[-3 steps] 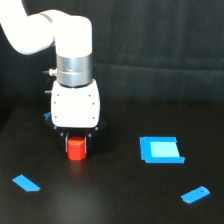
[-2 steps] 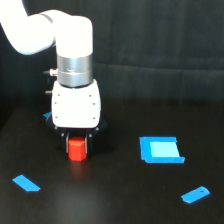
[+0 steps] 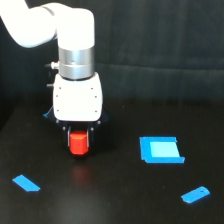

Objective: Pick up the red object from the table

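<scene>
The red object point(image 3: 78, 143) sat clamped in the gripper point(image 3: 78, 140), raised just clear of the black surface point(image 3: 115, 200). A blue square point(image 3: 160, 150) lay well apart toward the exterior view's right.

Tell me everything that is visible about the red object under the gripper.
The red object is a small, matte, red-orange block, short and roughly cylindrical. It stands upright between the fingers of the gripper, which close on its two sides; its top is visible below the white gripper body. Its underside appears slightly above the black table, with a faint reddish reflection beneath it. Nothing else touches it; the blue pieces lie well apart.
</scene>
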Controlling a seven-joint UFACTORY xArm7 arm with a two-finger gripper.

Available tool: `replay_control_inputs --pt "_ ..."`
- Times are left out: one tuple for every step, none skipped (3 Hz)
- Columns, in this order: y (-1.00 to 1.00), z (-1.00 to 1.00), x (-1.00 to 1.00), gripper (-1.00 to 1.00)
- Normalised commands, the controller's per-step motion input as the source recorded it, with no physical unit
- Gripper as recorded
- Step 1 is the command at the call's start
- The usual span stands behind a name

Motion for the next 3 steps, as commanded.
replay_control_inputs --pt "-0.02 0.96 0.25 -1.00" --pt "0.13 0.89 -0.07 -1.00" --pt "0.18 0.93 0.02 -0.93"
